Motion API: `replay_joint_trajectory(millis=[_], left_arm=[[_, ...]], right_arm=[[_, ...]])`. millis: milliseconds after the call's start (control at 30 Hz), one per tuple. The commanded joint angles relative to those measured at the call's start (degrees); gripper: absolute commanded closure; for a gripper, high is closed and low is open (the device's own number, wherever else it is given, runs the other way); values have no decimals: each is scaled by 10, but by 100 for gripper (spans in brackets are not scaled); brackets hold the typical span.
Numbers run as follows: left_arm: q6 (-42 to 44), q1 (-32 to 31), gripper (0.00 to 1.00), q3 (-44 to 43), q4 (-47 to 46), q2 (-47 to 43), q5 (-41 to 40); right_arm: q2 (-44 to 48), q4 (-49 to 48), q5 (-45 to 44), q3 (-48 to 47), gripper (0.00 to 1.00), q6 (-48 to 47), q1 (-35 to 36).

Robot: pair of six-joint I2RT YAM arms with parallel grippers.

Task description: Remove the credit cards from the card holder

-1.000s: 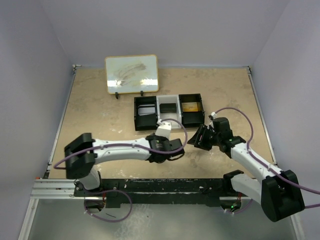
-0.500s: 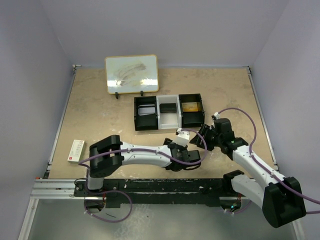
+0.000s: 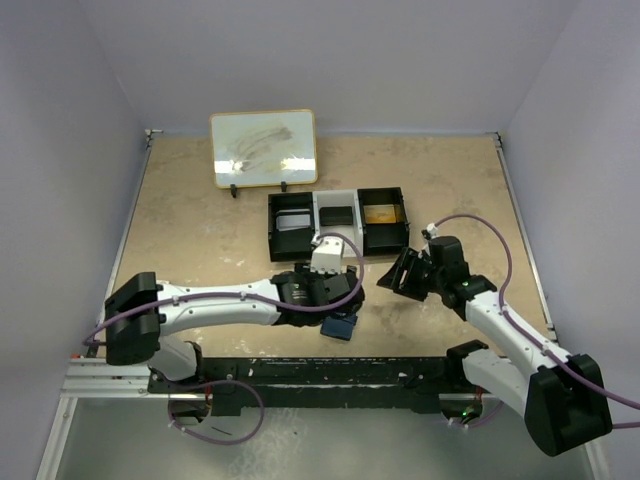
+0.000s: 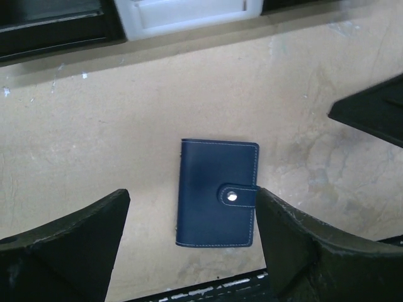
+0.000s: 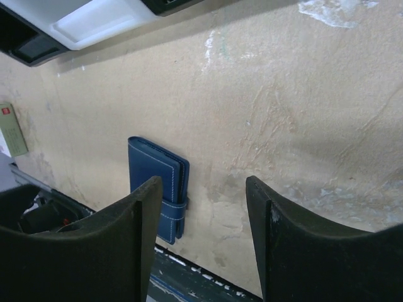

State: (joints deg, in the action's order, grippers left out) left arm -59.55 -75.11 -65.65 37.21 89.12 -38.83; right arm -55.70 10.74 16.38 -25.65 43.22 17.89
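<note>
- A tan, scuffed table (image 3: 200,220) fills the floor of a pale lilac-walled enclosure; a black three-compartment tray (image 3: 338,225) stands near its middle and serves as the landmark here.
- There are two arms. The left arm (image 3: 220,300) lies low and stretched out from its base on the near left, its wrist ending on the near side of the tray, in front of the left and middle compartments.
- The right arm (image 3: 500,320) rises from the near right and angles in towards the tray's near right corner, elbow bent.
- The left gripper (image 4: 192,192) points down at the table with its fingers spread wide and nothing between the pads.
- The right gripper (image 5: 203,189) has its fingers apart too, with nothing held between them.
- One framed whiteboard (image 3: 264,148) stands tilted beyond the tray, towards the far left.
- The tray's three compartments hold one flat item each: pale in the left, dark in the white middle one, yellowish in the right.
- One card holder (image 4: 217,192) lies flat on the table on the near side of the tray, in front of the middle compartment, beneath the left gripper and apart from both fingers. It is folded shut, its tab snapped down.
- One small red-and-white box (image 5: 12,129) shows at the edge of the right wrist view, well apart from the tray.
</note>
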Motion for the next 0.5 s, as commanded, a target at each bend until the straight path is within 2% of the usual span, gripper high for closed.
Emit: replay_joint_trajectory(millis=[0,267,467], left_arm=[[-37,46,21,80,-81,-72,41],[-89,102,21,228,-213,-147,139],[-124,109,23,274,-257,-142,166]], right_arm=[[18,-27,38,-9,42,-14,1],[27,-41,60,-1,48,-32,32],[-12,6,-21,-39,54,-1,110]])
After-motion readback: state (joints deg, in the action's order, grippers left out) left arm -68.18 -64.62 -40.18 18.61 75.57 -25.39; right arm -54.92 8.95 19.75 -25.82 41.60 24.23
